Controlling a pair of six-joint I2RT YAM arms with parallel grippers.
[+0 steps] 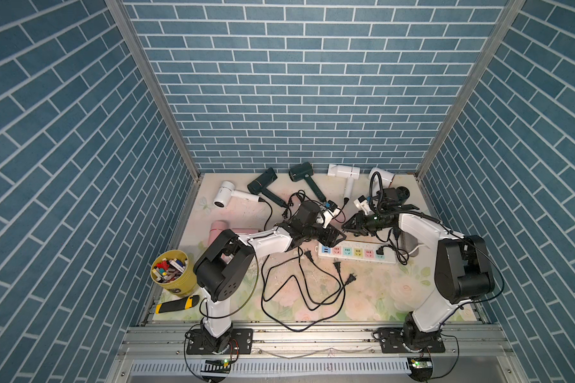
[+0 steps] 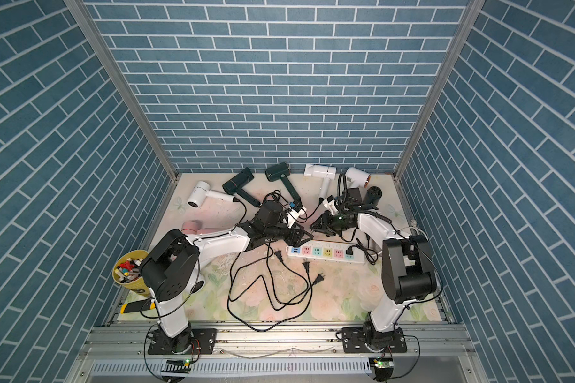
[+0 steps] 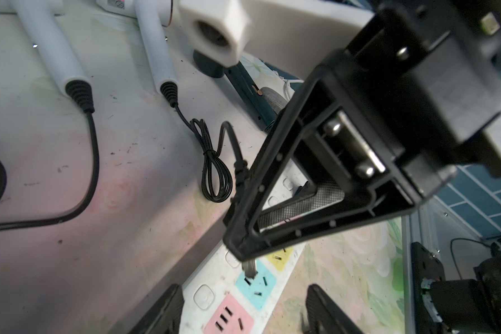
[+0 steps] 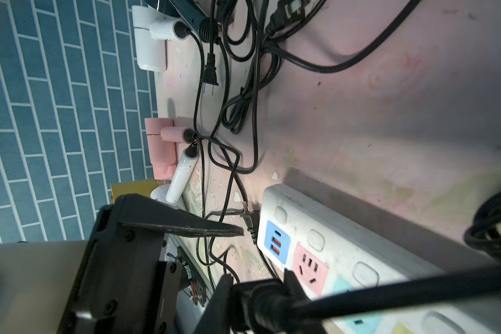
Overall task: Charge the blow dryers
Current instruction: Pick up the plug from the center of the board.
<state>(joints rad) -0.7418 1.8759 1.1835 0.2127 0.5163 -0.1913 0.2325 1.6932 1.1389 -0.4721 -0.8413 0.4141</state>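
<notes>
Several blow dryers lie along the back of the table: white (image 1: pixel 226 194), dark green (image 1: pixel 263 182), another dark one (image 1: pixel 301 172), white (image 1: pixel 344 172) and pink (image 1: pixel 218 228). Their black cords tangle mid-table, and loose plugs (image 1: pixel 337 265) lie in front of the white power strip (image 1: pixel 356 253). My right gripper (image 4: pixel 258 292) is shut on a black plug (image 4: pixel 255 306). In the left wrist view the plug's prongs (image 3: pixel 249 267) hang just over the strip's cyan socket (image 3: pixel 256 284). My left gripper (image 3: pixel 243 315) is open, its fingers either side of the strip.
One plug (image 1: pixel 379 254) sits in the strip's right end socket. A yellow cup of markers (image 1: pixel 171 272) and a yellow-black knife (image 1: pixel 176 305) are at the front left. A dark blow dryer lies behind the right arm. Cord loops (image 1: pixel 299 298) spread toward the front edge.
</notes>
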